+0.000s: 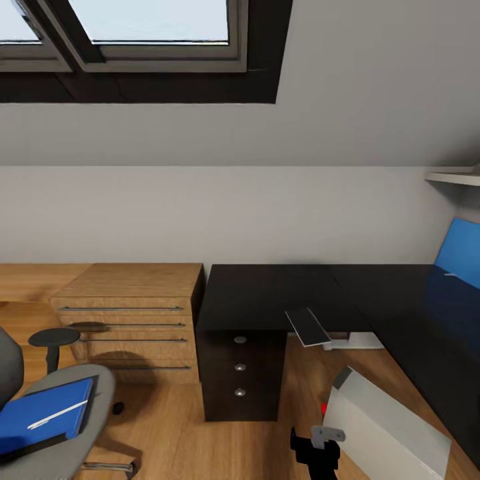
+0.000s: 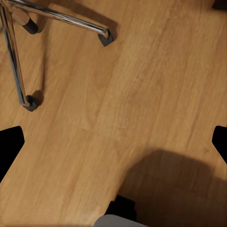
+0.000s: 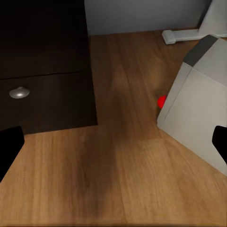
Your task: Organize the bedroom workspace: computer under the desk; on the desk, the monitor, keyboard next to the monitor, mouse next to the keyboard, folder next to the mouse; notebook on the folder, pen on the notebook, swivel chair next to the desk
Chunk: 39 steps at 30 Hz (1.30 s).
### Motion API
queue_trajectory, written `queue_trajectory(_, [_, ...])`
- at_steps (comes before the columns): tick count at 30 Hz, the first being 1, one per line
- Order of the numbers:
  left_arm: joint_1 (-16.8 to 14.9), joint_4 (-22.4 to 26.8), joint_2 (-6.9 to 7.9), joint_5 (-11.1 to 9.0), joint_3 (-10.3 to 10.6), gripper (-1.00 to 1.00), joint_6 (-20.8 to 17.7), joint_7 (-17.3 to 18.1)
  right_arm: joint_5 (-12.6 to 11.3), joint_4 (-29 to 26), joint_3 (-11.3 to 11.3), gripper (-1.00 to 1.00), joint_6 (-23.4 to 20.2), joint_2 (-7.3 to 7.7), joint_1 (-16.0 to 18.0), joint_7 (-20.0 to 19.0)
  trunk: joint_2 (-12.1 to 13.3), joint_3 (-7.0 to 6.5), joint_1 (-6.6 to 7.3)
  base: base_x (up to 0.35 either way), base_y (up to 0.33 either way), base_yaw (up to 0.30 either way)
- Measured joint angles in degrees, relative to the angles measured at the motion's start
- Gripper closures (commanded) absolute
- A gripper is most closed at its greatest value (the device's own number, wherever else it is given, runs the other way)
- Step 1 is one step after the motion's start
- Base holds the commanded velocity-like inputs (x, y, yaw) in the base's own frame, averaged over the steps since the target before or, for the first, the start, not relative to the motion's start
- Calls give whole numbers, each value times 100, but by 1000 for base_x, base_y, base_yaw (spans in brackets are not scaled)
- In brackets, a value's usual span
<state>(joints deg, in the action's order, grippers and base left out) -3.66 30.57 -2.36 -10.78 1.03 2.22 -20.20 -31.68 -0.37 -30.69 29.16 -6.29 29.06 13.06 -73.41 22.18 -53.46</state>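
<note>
One swivel chair [image 1: 63, 427] at far left, one blue folder [image 1: 41, 415] on its seat; one light wooden cabinet [image 1: 130, 313]; one black desk [image 1: 280, 293], three knobbed drawers; open wood floor [image 1: 200, 440] between; one grey computer [image 1: 387, 427] on the floor right; left gripper [image 2: 113, 142] and right gripper [image 3: 113, 142] both spread, empty.

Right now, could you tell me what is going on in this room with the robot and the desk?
The robot faces the black desk and is holding nothing; both grippers hang open over bare wood floor. The right gripper points at the floor between the desk drawers and the pale grey computer, which sits on the floor beside the desk. The blue folder still lies on the swivel chair, and a flat dark panel leans at the desk edge.
</note>
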Motion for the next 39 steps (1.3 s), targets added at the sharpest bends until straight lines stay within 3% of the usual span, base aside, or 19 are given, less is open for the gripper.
queue_trajectory(6, [0, 1, -2, 0, 0, -100, 5, 6, 5, 0, -2, -100, 2, -9, 0, -16, 0, 0, 0, -6, 2, 0])
queue_trajectory(15, [1, 2, 6, -4, 0, -100, -45, 8, -16, 4, -2, -100, 9, -19, 1, -10, 359, -161, 197, 0, 0, 155])
queue_trajectory(33, [1, 3, 32, -4, -5, -100, 2, -7, 27, 10, -2, -100, 11, -73, 1, -11, 361, -162, 198, 0, 0, 274])
queue_trajectory(38, [2, -8, -1, -7, -9, -100, 674, -27, 32, 116, 10, -100, 256, -16, -145, -5, 361, -161, 198, 0, 0, 284])
queue_trajectory(39, [2, -139, -21, -9, -10, -100, 834, -24, 24, 128, 24, -100, 587, 44, -285, -12, 361, -161, 198, 0, 0, 285])
